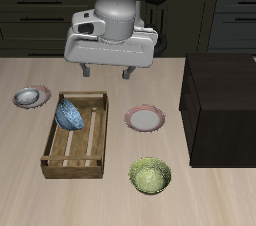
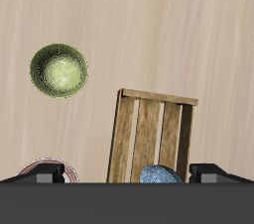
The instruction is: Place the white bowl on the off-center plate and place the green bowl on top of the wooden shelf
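The white bowl sits on the off-center plate, near the table's edge beside the crate. The green bowl stands on the table near the front edge; it also shows in the wrist view. The wooden shelf is a dark box beside it, with nothing on top. My gripper hangs open and empty above the table, behind the crate and well apart from both bowls. Its dark fingertips show in the wrist view.
A light-wood slatted crate holds a blue-patterned bowl; both show in the wrist view, crate and bowl. A second pink-rimmed plate lies empty between crate and shelf, partly visible in the wrist view.
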{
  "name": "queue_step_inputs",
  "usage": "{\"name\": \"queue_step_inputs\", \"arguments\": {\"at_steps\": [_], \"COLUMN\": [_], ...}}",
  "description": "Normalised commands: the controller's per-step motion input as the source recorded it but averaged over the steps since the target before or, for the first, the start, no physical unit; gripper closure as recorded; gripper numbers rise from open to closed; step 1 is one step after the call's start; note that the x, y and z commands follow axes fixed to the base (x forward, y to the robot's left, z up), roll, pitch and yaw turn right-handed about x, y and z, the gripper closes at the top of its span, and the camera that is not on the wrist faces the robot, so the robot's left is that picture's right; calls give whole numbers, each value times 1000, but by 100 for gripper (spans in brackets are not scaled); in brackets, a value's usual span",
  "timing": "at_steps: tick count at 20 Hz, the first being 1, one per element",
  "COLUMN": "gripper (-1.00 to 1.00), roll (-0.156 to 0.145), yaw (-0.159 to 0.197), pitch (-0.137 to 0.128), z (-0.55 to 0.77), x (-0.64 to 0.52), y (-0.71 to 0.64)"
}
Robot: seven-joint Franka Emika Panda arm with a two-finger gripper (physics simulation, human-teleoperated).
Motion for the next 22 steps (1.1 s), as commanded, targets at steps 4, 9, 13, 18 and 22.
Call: {"name": "queue_step_inputs", "arguments": {"at_steps": [4, 9, 13, 18, 22], "gripper": [-100, -100, -100, -100, -100], "roll": [14, 16, -8, 0, -10], "yaw": [-6, -18, 0, 1, 32], "pitch": [8, 0, 6, 8, -7], "z": [38, 48, 1, -20, -17], "x": [265, 192, 280, 187, 197], "y": [313, 168, 176, 194, 178]}}
